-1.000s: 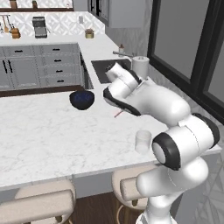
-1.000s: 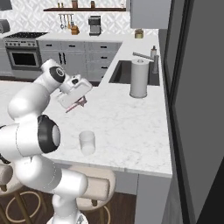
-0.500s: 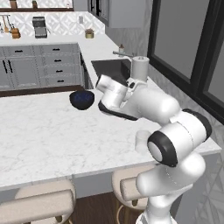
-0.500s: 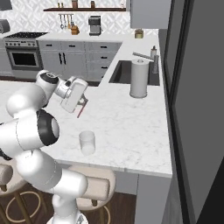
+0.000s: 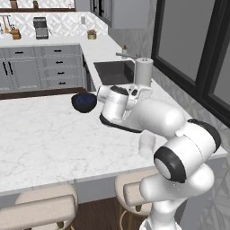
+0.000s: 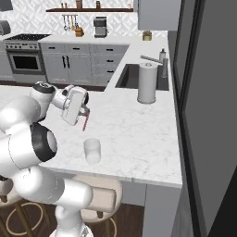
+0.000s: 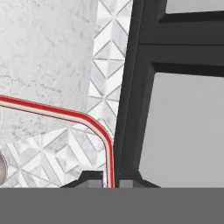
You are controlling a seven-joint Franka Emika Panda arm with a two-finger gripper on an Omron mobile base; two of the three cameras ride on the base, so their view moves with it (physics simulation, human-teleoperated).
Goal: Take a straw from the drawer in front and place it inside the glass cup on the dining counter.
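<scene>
White marble-look dining worktop with faint grey veins carries the scene; padded beige bar stools stand along its near edge; small clear glass tumbler stands upright on it near that edge, taken here as the landmark.

White arm reaches over the worktop above and beyond the tumbler; its pincer hangs in the air, well clear of the tumbler and of the marble; finger tips pressed together, pinching the thin pink-red straw; the straw hangs downward from the tips in the right base view, its lower end above the tumbler and slightly to the side of it, not inside it. Hand view shows the straw rising between the two dark tips, then bending and running off toward the left edge, red with a pale stripe.

Tall white paper towel roll stands upright beyond the tumbler, well apart, beside the dark sink basin; dark blue bowl sits on the worktop beyond the tumbler on the opposite side, in full view beside the arm in the left base view; tumbler shows pale beside the arm's elbow in the left base view.
</scene>
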